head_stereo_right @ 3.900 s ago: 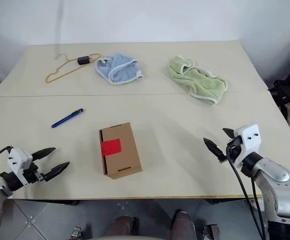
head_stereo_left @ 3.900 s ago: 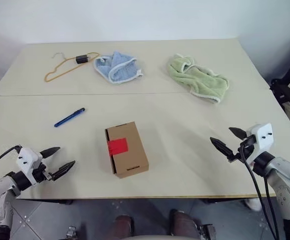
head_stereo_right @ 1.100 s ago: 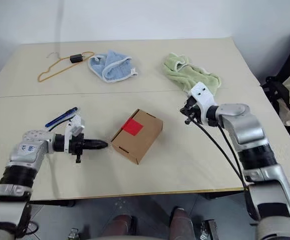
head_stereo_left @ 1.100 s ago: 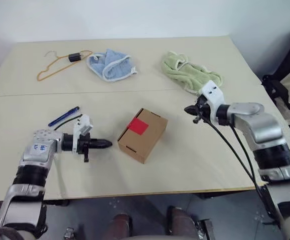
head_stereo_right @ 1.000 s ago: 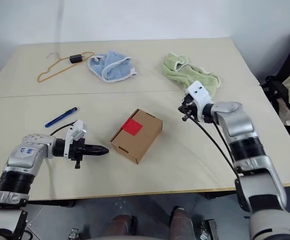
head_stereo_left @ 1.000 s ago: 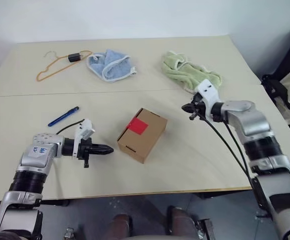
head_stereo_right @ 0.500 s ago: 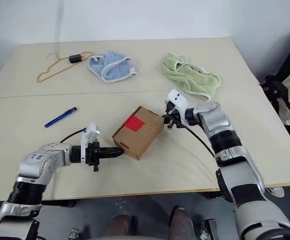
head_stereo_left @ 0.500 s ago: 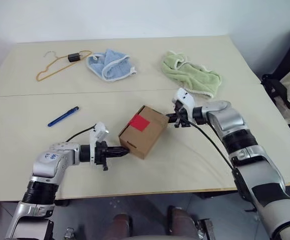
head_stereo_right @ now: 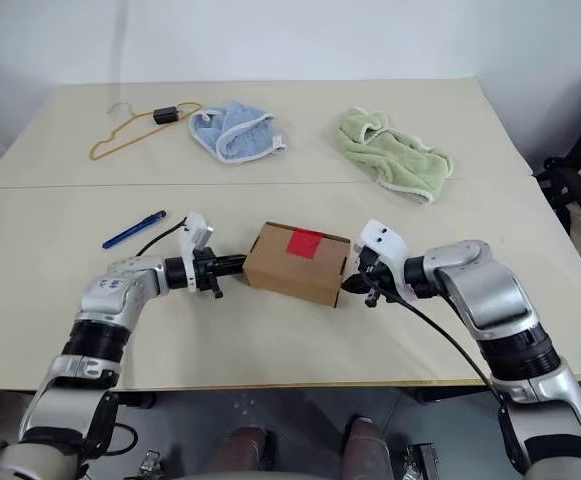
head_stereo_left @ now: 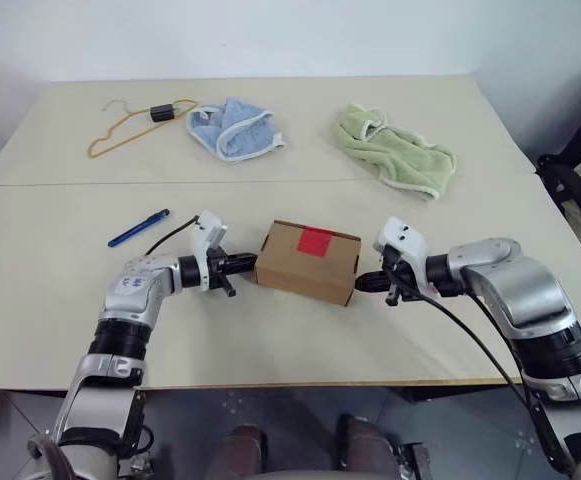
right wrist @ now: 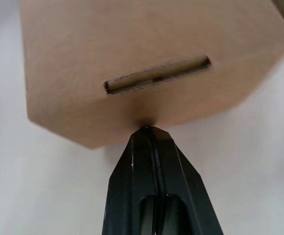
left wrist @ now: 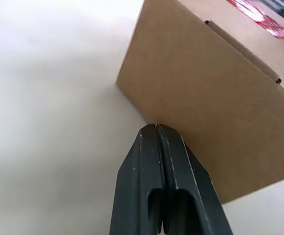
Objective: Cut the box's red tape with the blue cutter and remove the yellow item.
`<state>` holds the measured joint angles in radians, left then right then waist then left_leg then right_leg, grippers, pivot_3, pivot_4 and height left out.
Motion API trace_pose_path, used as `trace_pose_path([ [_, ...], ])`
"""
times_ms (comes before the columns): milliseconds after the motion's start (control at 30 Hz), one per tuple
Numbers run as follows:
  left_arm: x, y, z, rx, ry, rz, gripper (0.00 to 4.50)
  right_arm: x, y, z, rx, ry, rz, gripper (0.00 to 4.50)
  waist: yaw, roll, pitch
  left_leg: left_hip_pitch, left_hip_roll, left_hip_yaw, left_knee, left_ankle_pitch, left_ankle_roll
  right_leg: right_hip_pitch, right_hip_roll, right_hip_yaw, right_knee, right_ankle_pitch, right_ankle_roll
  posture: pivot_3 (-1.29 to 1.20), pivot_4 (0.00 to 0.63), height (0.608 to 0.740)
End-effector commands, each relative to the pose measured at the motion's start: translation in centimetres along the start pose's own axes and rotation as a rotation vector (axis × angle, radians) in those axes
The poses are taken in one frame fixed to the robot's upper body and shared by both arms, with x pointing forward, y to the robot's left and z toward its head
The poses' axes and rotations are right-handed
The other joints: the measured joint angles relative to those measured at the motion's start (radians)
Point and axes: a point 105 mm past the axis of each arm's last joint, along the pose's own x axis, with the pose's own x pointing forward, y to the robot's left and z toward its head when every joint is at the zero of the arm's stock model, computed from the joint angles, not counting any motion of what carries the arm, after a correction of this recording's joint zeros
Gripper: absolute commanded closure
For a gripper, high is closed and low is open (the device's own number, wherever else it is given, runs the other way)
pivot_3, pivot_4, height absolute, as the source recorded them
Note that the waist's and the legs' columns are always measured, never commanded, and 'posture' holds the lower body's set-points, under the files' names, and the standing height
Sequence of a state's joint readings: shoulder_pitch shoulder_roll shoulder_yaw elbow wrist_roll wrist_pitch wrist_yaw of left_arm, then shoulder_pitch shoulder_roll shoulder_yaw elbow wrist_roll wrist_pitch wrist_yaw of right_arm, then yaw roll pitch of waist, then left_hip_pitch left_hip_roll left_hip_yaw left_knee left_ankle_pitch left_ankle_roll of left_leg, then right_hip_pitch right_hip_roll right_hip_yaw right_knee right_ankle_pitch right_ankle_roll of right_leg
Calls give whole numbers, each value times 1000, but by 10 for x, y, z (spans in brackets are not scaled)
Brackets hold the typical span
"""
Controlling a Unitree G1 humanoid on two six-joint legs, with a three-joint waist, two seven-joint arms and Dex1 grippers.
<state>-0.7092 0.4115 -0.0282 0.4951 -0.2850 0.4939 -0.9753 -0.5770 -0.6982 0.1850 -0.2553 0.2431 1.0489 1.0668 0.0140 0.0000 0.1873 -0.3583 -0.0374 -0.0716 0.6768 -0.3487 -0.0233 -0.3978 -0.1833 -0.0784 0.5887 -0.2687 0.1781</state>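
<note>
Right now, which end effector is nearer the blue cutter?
Left. The left end effector sits at the box's near-cutter end, beside the blue cutter; the right end effector is at the box's far end.

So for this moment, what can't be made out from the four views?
- Contents of the box: flaps closed, cardboard hides any yellow item.
- Red tape: head views too small to show any cut; the left wrist view catches only its edge.
- Blue cutter: too small to make out its tip.
- Black clip on the orange hanger: too small to identify.
</note>
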Motion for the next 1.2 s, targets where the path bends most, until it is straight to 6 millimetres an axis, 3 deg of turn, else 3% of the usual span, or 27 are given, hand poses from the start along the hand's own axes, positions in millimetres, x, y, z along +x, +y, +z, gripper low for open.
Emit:
trace_pose_path([
  [33, 35, -31, 6, 56, 3, -206, 4475, -4, 24, 22, -52, -85, 21, 4500, 5, 0, 0, -1, 0, 0, 1, 0, 0, 0, 0, 0, 0, 0, 0, 0, 150, 740],
  [367, 75, -49, 9, 129, 38, -344, 4475, -18, 37, 21, 42, -127, -156, 4500, 10, -1, 0, -3, 0, 0, 4, -1, 2, 0, 0, 0, 0, 2, 1, 0, 150, 740],
  [700, 83, -67, -4, 170, 107, -454, 4475, -43, 42, 14, 78, -91, -258, 4500, 11, -1, 0, -3, -1, 0, 5, -2, 3, 0, 0, 0, -1, 2, 1, 0, 150, 740],
  [833, 81, -60, -6, 192, 127, -427, 4475, -45, 42, 8, 96, -74, -276, 4500, 10, -1, 0, -3, -1, 0, 5, -2, 3, 0, 0, 0, -1, 2, 1, 0, 150, 740],
  [1000, 73, -37, -1, 217, 129, -321, 4475, -54, 43, -13, 122, 4, -313, 4500, 15, -1, 0, -3, -1, 0, 5, -2, 3, 0, 0, 0, 0, 2, 1, 0, 150, 740],
  [1200, 70, -30, 6, 226, 113, -296, 4475, -64, 44, -29, 122, 79, -335, 4500, 14, -1, 0, -3, -1, 0, 5, -3, 5, 0, 0, 0, -1, 3, 2, 0, 150, 740],
])
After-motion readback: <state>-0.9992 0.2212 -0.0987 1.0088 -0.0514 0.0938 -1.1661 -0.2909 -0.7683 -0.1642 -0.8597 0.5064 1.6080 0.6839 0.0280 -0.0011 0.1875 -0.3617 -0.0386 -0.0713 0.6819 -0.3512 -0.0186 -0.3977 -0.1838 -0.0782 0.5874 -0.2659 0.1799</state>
